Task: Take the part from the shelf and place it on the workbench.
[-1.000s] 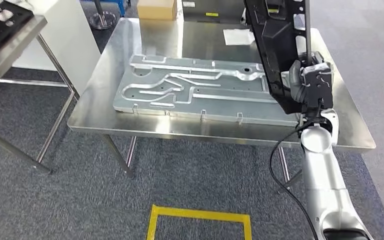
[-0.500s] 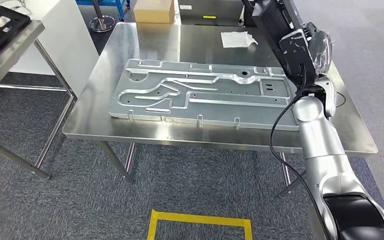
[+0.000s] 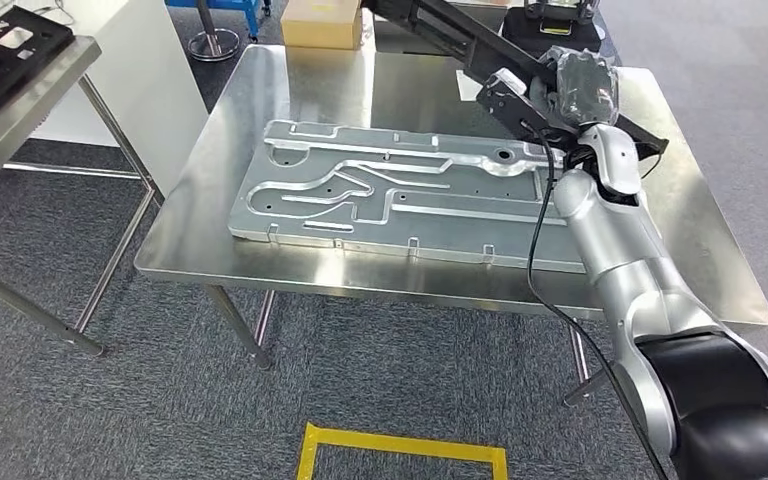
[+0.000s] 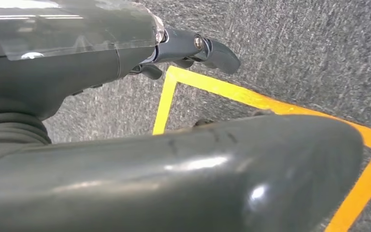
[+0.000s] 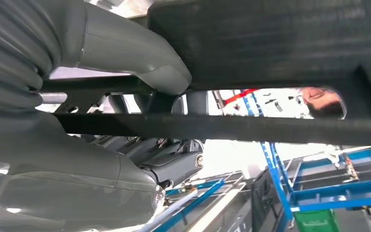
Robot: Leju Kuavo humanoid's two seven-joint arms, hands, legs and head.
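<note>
The right hand (image 3: 578, 85), clamped on the black openwork part (image 3: 460, 38), has tipped it from near upright to slant low over the workbench (image 3: 260, 120); left hand (image 4: 193, 48) holds nothing, fingers apart.

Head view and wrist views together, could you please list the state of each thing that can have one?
black part: held above the workbench, tilted, not yet set down.
right hand: grips the black part.
left hand: holds nothing, hanging over the carpet by the yellow floor marking.
metal fixture plate: lying flat on the workbench.
workbench: standing, carrying the plate.
cardboard box: closed, beyond the workbench's far edge.
</note>
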